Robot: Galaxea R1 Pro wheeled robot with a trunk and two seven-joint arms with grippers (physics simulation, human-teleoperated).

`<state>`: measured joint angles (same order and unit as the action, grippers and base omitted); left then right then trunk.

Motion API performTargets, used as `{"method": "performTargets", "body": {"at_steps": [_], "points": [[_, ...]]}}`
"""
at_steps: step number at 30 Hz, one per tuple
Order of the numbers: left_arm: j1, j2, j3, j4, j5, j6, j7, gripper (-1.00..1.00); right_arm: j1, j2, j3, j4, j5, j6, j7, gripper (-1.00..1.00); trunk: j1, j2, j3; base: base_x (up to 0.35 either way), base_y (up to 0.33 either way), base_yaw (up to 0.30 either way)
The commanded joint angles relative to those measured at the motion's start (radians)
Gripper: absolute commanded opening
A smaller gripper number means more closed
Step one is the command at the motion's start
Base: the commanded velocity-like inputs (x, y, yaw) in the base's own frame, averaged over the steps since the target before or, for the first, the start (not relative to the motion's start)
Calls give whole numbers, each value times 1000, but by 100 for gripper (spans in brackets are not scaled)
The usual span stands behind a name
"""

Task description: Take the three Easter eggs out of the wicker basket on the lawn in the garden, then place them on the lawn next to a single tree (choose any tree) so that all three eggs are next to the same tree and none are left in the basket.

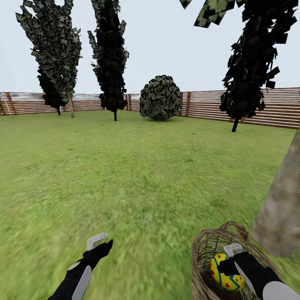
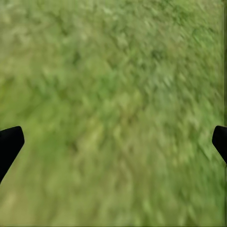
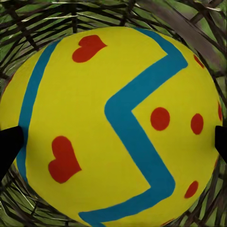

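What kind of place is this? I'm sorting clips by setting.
Most likely a simulated fenced garden. A wide lawn runs back to a slatted wooden fence, with dark narrow trees and a round bush before it. Close by, a wicker basket holding an egg sits on the grass.

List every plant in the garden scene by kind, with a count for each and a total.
Dark narrow cypress-like trees: 4
Round clipped bushes: 1
Thick pale trunks close at the right edge: 1
Total: 6
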<state>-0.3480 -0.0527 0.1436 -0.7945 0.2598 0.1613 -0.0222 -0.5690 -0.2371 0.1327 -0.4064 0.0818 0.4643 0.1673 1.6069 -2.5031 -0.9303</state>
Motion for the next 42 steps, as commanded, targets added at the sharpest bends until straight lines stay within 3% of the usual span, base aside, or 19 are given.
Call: {"method": "performTargets", "body": {"at_steps": [1,15,42], "points": [[0,-1,4,-2,10,7,-2,100,0,-1,2,-2,9,5,6,-100,-1,0,3,0,0,0],[0,-1,5,-3,10,9,-5,100,0,-3,1,-2,9,5,6,-100,-7,3,57,0,0,0],[0,-2,4,7,10,9,-6,100,0,-2,1,-3,9,5,6,-100,-110,192,142,0,0,0]]}}
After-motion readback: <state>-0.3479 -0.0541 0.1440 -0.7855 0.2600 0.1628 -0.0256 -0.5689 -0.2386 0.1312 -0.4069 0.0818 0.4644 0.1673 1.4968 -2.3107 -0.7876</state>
